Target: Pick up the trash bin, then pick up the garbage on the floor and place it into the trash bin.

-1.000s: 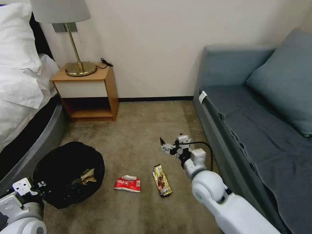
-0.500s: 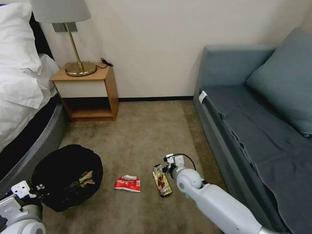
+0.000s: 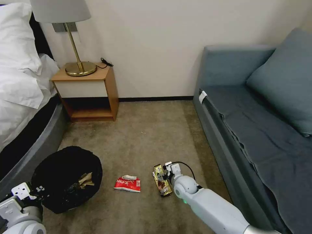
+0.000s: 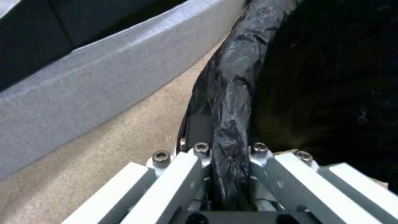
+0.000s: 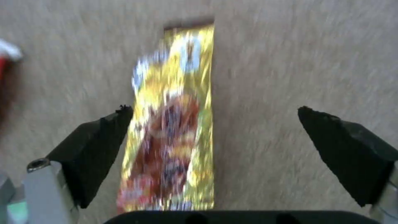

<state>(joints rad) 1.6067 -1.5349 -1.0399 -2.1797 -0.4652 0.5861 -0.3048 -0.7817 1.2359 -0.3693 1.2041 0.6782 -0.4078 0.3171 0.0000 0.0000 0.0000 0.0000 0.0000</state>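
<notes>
right gripper (image 5: 213,124) wide open over gold wrapper (image 5: 174,124)

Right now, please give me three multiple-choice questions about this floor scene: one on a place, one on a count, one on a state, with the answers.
1. Where is the right gripper?
A. Over the gold-brown snack wrapper
B. Inside the trash bin
C. On the nightstand

2. How many wrappers lie on the carpet?
A. One
B. Two
C. Four

3. What is the left gripper doing?
A. Hanging open
B. Holding a lamp
C. Clamped on the trash bin rim

Answers:
1 A: the right wrist view shows open fingers on either side of the wrapper.
2 B: the red wrapper and the gold-brown one.
3 C: the bagged rim sits between its fingers.
</notes>
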